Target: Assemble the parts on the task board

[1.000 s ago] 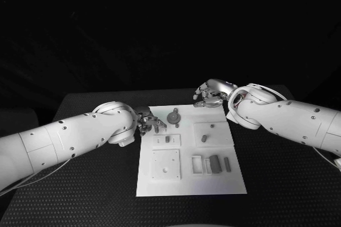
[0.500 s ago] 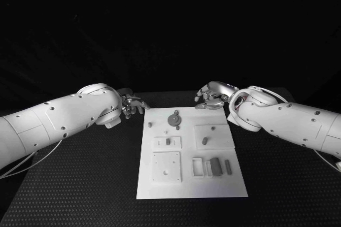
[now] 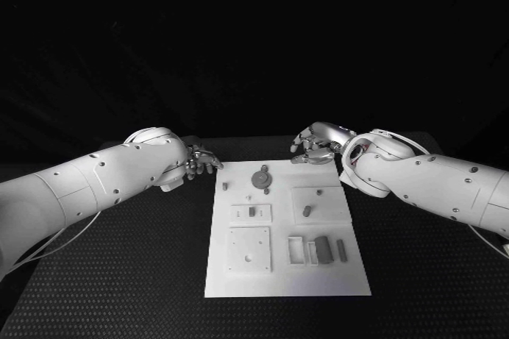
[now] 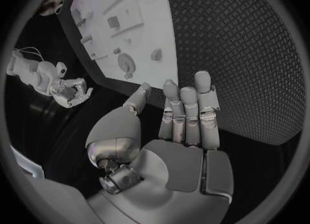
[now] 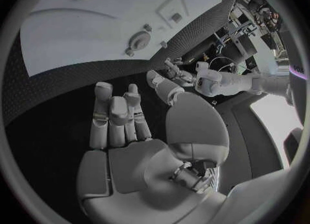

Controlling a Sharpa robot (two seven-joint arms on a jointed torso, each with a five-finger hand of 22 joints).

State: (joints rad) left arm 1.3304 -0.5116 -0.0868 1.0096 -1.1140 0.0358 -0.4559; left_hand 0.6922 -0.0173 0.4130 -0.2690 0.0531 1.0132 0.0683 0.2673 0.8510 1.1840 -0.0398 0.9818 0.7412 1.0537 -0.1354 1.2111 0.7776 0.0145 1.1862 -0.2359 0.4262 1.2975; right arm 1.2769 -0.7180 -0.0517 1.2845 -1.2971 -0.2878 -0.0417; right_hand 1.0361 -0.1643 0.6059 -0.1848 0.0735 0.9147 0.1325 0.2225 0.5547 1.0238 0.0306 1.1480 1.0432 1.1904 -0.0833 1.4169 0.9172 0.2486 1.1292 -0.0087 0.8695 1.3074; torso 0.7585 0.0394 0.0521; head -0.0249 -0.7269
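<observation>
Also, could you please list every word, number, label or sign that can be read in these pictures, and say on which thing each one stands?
None: no text can be read in any view.
Task board: plain white, no print visible.
Parts: no marks visible.
Left hand and right hand: no lettering visible.
Arms: small dark dots, no letters.

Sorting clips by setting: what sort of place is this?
Probably a robotics lab test bench: a white task board with small grey parts lies on a black table, against a dark backdrop, with the left hand and right hand empty.
</observation>
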